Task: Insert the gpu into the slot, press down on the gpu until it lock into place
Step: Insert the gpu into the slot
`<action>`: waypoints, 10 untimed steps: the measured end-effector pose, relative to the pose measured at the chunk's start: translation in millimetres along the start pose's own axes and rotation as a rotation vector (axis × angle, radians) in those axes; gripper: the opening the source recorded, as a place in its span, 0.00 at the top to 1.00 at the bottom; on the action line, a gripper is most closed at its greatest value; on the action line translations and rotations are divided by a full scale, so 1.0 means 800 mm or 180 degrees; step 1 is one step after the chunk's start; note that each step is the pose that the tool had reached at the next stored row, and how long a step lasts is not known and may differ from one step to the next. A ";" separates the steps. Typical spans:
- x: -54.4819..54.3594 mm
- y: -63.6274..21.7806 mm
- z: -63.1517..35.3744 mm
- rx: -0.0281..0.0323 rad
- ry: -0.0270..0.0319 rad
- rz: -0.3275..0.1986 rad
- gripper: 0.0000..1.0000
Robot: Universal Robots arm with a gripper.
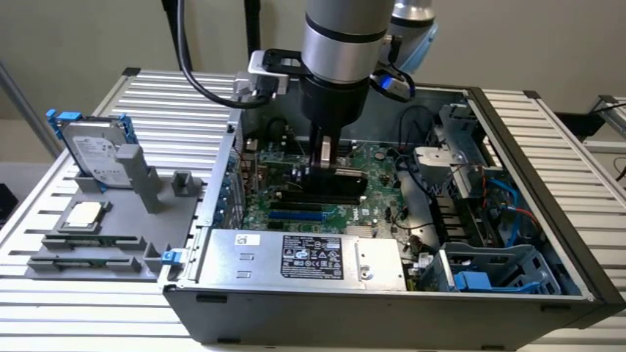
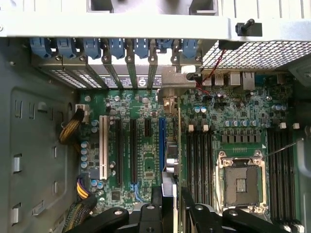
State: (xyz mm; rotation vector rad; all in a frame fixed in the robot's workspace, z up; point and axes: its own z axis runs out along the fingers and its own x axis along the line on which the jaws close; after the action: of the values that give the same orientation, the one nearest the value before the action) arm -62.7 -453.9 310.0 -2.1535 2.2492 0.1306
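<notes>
Insertion step in hand. The gripper (image 1: 328,163) has its jaws clamped on the gpu (image 1: 335,189) by its top edge. The card stands upright over the motherboard (image 1: 377,160), just beside the blue slot (image 2: 161,145). We can see that its edge is not in it. We judge seating needs that edge aligned, then straight downward pressure.

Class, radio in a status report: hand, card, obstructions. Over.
Hand shut on thin flat black expansion card. Card held over green motherboard, long bright-blue plastic slot unfilled. Nothing lying across slot.
</notes>
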 end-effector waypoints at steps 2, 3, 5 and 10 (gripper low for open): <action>0.000 0.002 0.003 0.0000 0.0000 -0.0001 0.74; 0.001 0.004 0.004 0.0000 0.0000 -0.0001 0.74; 0.001 0.008 0.008 0.0000 0.0000 -0.0003 0.74; 0.002 0.013 0.018 -0.0001 0.0000 -0.0017 0.74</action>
State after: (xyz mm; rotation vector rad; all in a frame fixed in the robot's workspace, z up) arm -73.4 -454.0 295.7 -2.1596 2.2435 0.1307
